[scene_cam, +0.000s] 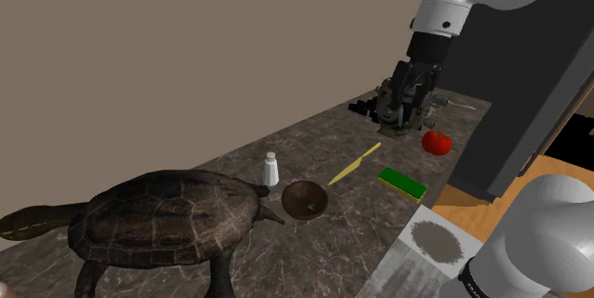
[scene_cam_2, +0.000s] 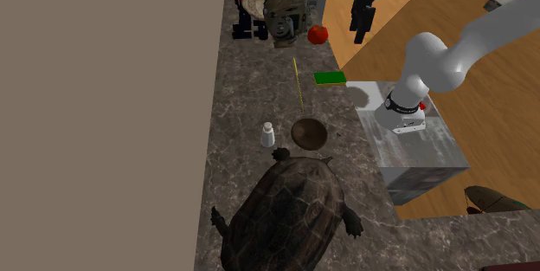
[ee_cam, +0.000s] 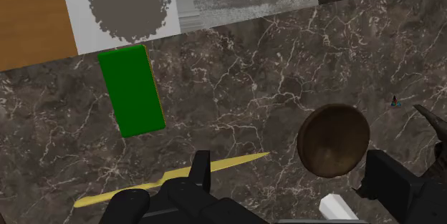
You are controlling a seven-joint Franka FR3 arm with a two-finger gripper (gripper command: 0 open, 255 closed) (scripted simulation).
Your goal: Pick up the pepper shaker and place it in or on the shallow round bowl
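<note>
**A:** Question: where does the white shaker [scene_cam: 271, 168] stand?

**B:** Upright on the dark marble counter [scene_cam: 314, 144]. It is just beside the brown bowl [scene_cam: 305, 199], on the shoulder view's left of it, near the tail of the turtle [scene_cam: 167, 220].

**A:** And the gripper [ee_cam: 289, 162]?

**B:** Raised above the counter, well apart from the shaker, fingers wide and holding nothing. The wrist view looks down on a yellow knife [ee_cam: 240, 162], a green sponge [ee_cam: 131, 91] and the bowl.
</note>
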